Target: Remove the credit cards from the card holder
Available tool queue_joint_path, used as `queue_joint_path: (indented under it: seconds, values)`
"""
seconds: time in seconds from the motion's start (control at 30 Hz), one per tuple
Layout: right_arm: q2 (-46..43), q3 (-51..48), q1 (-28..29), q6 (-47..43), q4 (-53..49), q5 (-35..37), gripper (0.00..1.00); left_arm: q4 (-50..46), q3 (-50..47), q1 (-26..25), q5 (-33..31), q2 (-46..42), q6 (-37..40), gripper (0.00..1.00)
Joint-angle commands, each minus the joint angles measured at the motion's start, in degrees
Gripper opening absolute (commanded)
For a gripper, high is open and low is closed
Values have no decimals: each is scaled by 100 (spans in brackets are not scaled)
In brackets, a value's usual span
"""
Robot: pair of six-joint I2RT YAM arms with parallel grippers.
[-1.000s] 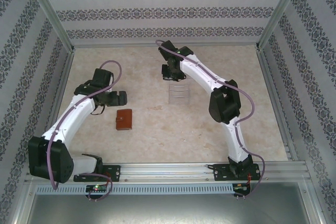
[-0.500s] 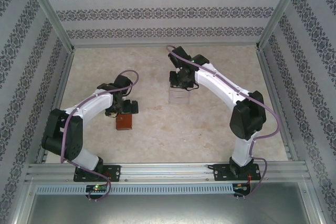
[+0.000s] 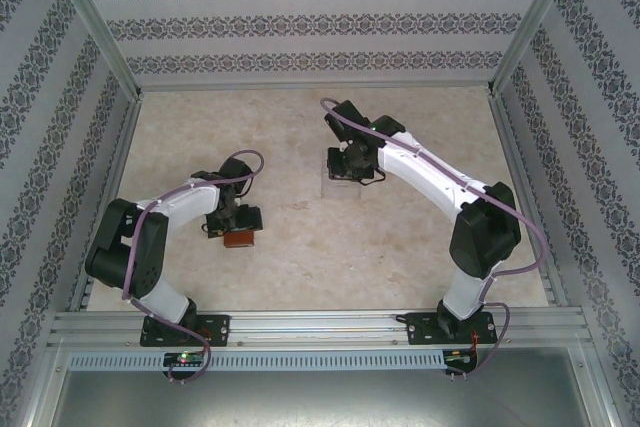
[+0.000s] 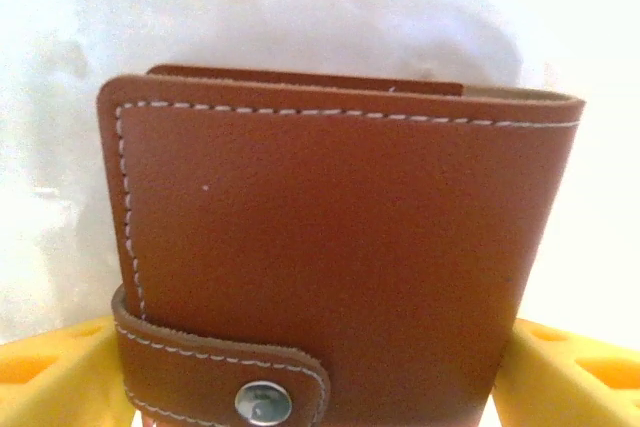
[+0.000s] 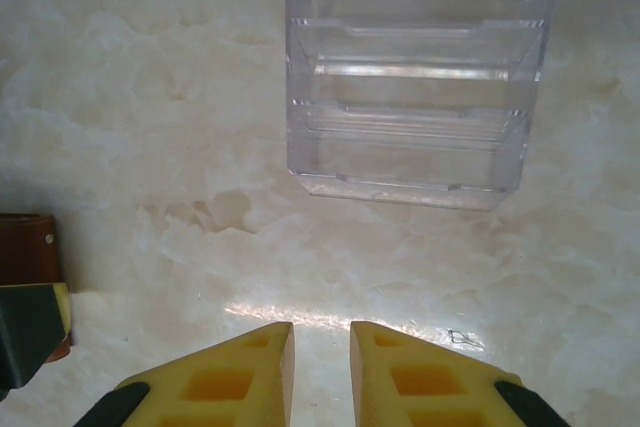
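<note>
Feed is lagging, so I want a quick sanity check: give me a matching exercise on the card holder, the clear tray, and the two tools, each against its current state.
Things:
1. card holder
2. clear tray
3. left tool
4. right tool

States:
A. nearly shut, holding nothing
B. strap snapped closed
C. open, straddling the brown leather
D. empty, on the marble top

Pairs: 1-B, 2-D, 3-C, 4-A

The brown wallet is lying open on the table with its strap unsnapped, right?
No. The left wrist view shows the card holder folded shut, with its strap snapped across the front. It does lie on the table, between the left pincer's fingers.
</note>
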Motion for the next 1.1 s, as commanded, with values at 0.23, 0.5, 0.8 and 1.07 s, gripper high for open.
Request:
queue_joint_path:
  seconds: [0.23,0.5,0.8,1.07]
  values:
    - [-515,-542,180,230,194,66,21,53,133,-549,314,31,-386,76]
    - [-1132,-1781,-22,521,764,-210,21,110,610,-1656,265,308,-984,75]
    - [-1781,-2985,-400,610,1060,-345,20,156,1552,-2697,279,1309,-1455,75]
    - [-2179,-3741,-560,807,1650,-862,21,54,1755,-2843,208,1243,-1475,84]
